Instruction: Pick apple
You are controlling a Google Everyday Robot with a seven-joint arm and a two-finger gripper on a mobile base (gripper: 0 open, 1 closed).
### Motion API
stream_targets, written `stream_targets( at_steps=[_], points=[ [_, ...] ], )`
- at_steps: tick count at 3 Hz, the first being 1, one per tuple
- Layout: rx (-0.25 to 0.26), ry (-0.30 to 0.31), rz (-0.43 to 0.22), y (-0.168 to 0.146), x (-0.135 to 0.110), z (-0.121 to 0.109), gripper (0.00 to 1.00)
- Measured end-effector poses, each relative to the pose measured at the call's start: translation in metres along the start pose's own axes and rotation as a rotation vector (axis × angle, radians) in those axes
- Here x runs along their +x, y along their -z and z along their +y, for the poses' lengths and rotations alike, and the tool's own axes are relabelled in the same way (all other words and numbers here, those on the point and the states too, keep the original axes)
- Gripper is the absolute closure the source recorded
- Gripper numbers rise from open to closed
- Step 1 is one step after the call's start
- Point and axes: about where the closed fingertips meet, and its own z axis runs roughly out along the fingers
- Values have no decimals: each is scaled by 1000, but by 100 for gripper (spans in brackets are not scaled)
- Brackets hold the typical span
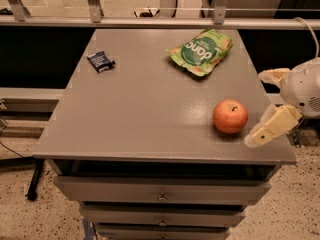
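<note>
The apple [230,116] is pictured stem-up near the right front corner of the desk [150,114]. The tool [254,109] is held just to its right, spread wide with nothing gripped. The fruit is judged firm, smooth, moderately heavy and apt to roll, so it is best clasped across its widest middle.

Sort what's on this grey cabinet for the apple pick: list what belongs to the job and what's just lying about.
For the job:
- apple, near the right front corner of the cabinet top
- gripper, open, just right of the apple, not touching it

Lying about:
- green snack pouch, far side
- small dark packet, far left
</note>
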Motion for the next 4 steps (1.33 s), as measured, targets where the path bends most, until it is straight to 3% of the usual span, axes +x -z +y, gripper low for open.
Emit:
stream_targets(
  at_steps=[2, 3, 4],
  points=[
    [-34, -44, -84, -41, 7, 9, 0],
    [-31, -53, -108, -52, 10, 10, 13],
    [-18, -60, -121, -55, 15, 10, 37]
  ],
)
